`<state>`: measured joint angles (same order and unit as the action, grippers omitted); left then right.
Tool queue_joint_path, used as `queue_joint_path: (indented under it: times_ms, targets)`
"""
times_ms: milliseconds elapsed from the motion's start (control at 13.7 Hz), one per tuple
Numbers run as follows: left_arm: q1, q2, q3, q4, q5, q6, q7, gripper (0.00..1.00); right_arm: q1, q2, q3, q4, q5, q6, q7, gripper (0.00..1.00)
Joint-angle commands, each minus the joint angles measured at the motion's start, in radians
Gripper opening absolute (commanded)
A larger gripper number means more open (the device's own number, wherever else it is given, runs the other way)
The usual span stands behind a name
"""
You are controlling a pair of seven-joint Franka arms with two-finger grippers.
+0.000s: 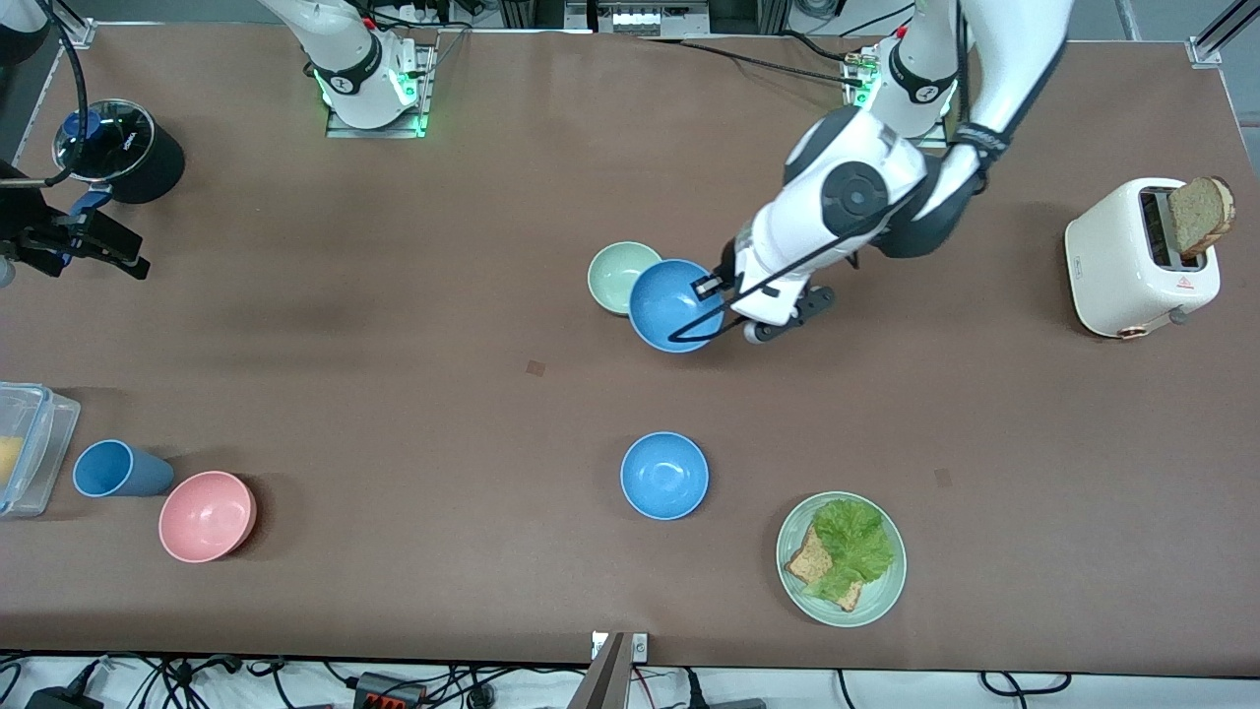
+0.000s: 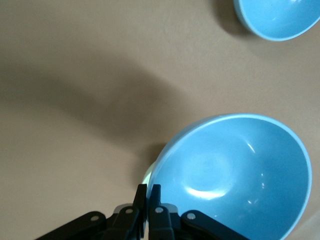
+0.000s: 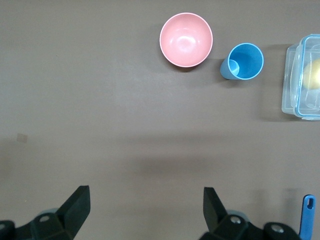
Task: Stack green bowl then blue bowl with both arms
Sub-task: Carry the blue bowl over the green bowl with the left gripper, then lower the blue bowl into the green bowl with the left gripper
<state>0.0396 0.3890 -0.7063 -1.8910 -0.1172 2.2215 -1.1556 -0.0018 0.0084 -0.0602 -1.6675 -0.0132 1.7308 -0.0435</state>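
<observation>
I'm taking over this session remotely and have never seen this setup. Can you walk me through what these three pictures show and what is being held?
Two white robot arms stand at a brown table. The big picture looks down from across the table; each small one comes from a camera on one arm's wrist.

The left gripper is shut on a blue bowl, pinching its rim, near the green bowl. The left wrist view shows that bowl close up.

The right gripper is open above the right arm's end of the table, waiting.

Also on the table: a second blue bowl, a pink bowl, a blue cup, a plate with bread and lettuce, a toaster and a clear container.
</observation>
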Motion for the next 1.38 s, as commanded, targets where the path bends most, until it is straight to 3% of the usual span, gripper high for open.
queue_joint_path:
  times_ms: [0,219,510,802,1312]
  targets:
    - [-0.021,-0.059,0.002,-0.089,-0.004,0.067,-0.068,0.00,-0.004,-0.002,0.007,0.008,-0.001,-0.014,-0.015,1.00]
    - [-0.072,-0.110,0.002,-0.189,-0.004,0.188,-0.162,0.00,-0.004,-0.001,0.005,0.006,-0.001,-0.025,-0.012,1.00]
    - [-0.106,-0.110,0.002,-0.191,-0.004,0.198,-0.249,0.00,-0.006,0.001,0.005,0.006,0.002,-0.025,-0.010,1.00]
    - [-0.150,-0.111,0.002,-0.266,-0.004,0.314,-0.315,0.00,-0.006,0.001,0.003,0.006,0.001,-0.025,-0.012,1.00]
    - [-0.173,-0.102,0.002,-0.307,-0.004,0.398,-0.358,0.00,-0.009,0.001,-0.003,0.008,0.004,-0.014,-0.010,1.00]
